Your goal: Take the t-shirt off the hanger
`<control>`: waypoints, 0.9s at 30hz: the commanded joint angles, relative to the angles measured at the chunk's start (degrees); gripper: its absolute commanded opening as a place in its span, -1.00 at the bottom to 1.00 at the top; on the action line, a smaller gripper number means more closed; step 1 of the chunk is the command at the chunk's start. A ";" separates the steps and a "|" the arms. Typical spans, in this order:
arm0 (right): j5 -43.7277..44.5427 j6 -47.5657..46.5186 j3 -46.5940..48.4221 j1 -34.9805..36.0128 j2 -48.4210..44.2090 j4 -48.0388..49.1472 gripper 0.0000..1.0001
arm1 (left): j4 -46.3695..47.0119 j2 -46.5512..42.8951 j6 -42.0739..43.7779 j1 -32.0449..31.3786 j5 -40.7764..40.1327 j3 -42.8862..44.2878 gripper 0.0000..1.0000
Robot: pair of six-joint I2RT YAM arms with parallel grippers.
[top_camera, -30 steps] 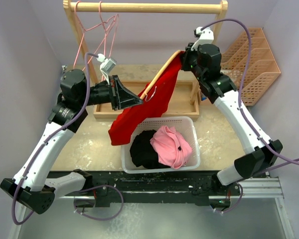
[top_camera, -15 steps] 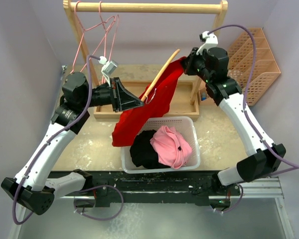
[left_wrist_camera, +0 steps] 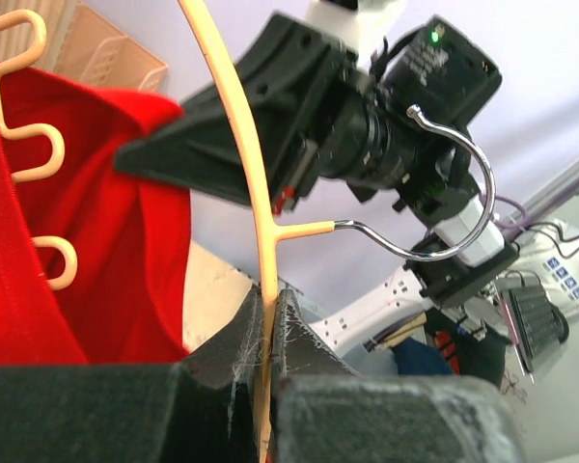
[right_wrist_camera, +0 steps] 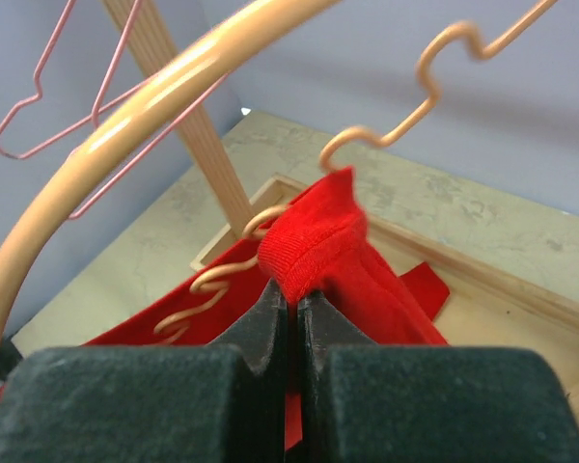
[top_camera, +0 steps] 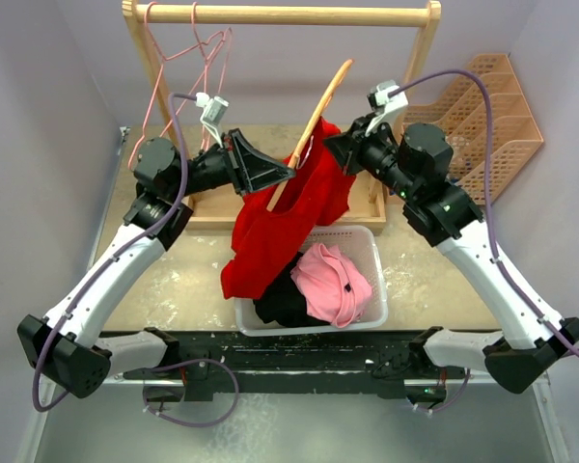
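Observation:
A red t-shirt (top_camera: 289,217) hangs partly on a tan hanger (top_camera: 314,121), held in the air over the white basket (top_camera: 367,241). My left gripper (top_camera: 288,174) is shut on the hanger's lower arm; in the left wrist view the hanger (left_wrist_camera: 241,164) runs between the closed fingers, its metal hook (left_wrist_camera: 454,193) pointing right. My right gripper (top_camera: 333,145) is shut on the shirt's collar edge (right_wrist_camera: 314,246), next to the hanger's wavy bar (right_wrist_camera: 212,289). The shirt's lower part drapes down to the basket's left rim.
The basket holds a pink garment (top_camera: 336,283) and a black garment (top_camera: 275,304). A wooden rack (top_camera: 280,14) with pink wire hangers (top_camera: 188,58) stands behind, on a wooden tray base (top_camera: 212,207). An orange organiser (top_camera: 497,106) stands at the back right.
The right arm swung left and up toward the left gripper, still holding the shirt. The hanger's free end tipped up higher. The left gripper rose and moved right. The shirt slid lower along the hanger.

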 commanded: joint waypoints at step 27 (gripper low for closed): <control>7.79 3.90 -22.40 4.59 -12.34 2.07 -1.00 | 16.99 12.18 -21.00 -0.23 -27.84 12.71 -1.00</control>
